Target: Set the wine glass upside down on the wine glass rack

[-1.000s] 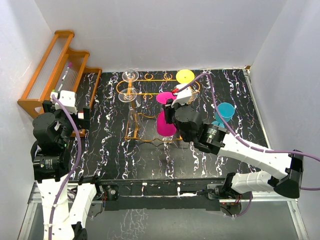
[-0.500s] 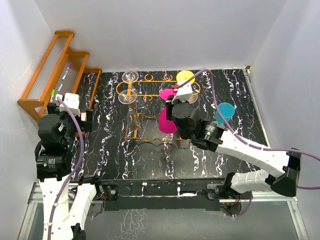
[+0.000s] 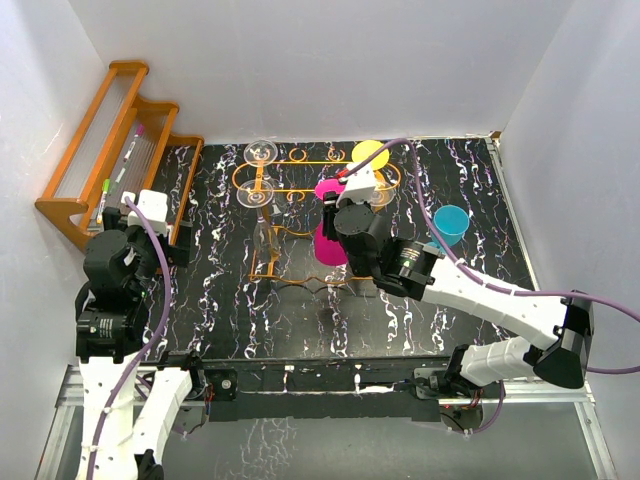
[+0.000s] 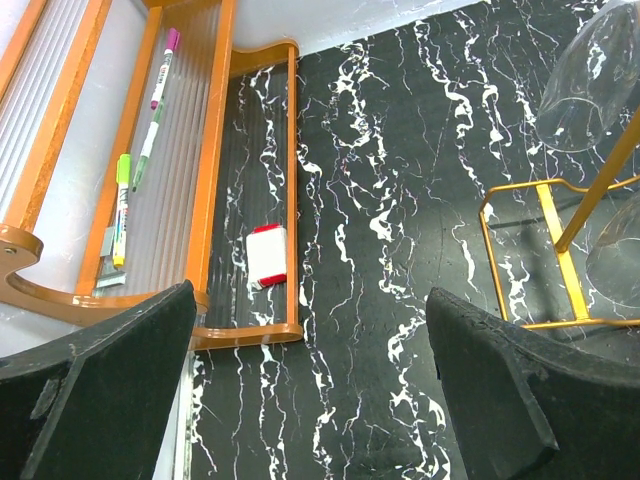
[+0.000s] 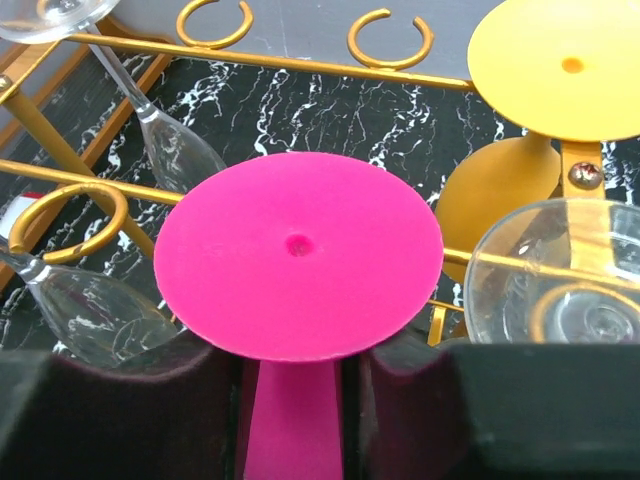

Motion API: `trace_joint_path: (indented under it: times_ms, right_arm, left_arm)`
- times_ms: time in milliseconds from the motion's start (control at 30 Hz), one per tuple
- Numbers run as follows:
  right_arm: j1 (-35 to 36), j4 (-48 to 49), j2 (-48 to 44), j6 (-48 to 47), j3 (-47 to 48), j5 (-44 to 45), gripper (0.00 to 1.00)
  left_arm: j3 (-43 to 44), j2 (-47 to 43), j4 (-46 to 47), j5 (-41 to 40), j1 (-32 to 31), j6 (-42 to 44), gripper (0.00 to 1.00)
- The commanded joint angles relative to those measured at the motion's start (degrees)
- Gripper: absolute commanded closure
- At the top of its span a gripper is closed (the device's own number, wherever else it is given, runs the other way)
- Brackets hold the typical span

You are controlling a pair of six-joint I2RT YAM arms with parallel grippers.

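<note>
Hanging back at the left, the left arm is folded up near the wooden rack point(image 4: 215, 150), left gripper point(image 4: 310, 295) spread wide, holding nothing. The right arm stretches over the wine glass rack point(image 5: 300, 67). The right gripper point(image 5: 296, 372) sits snug around the stem of the pink wine glass point(image 5: 298, 265), which is upside down in the rack, base up, left of a yellow glass point(image 5: 560, 65). Can't tell if it's actually clamped.

1. Top external: high, rearward, looking down on whole black marbled table point(image 3: 220, 262).
2. Left wrist: nearer, tilted down; shares orange-gold wire wine glass rack point(image 4: 598, 190).
3. Right wrist: closest, above same rack.
</note>
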Motion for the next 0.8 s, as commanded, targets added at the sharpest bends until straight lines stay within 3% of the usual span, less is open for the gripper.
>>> trace_joint_path:
  times_ms: [0, 333, 467, 700, 767]
  right_arm:
    - [-0.26, 0.75, -0.59, 2.03, 2.50, 0.82, 0.57]
    - [-0.11, -1.52, -3.02, 4.36, 1.63, -3.52, 0.53]
    - [-0.11, -4.58, -4.64, 5.77, 2.58, -7.65, 0.30]
    - [0.09, -8.29, -9.25, 8.99, 1.53, -13.22, 0.16]
    - [0.15, -9.63, -10.54, 8.96, 1.97, -15.72, 0.06]
  left_arm:
    - [-0.31, -0.51, 0.48, -1.67, -0.71, 0.51, 0.03]
    - [0.75, -0.18, -0.69, -0.58, -0.85, -0.05, 0.03]
    - [2.57, 0.31, -2.51, -0.63, -0.85, -0.03, 0.03]
    - [5.94, 0.96, -7.66, 0.09, -0.85, 1.34, 0.03]
    - [7.43, 1.34, -9.98, 0.65, -0.86, 1.48, 0.03]
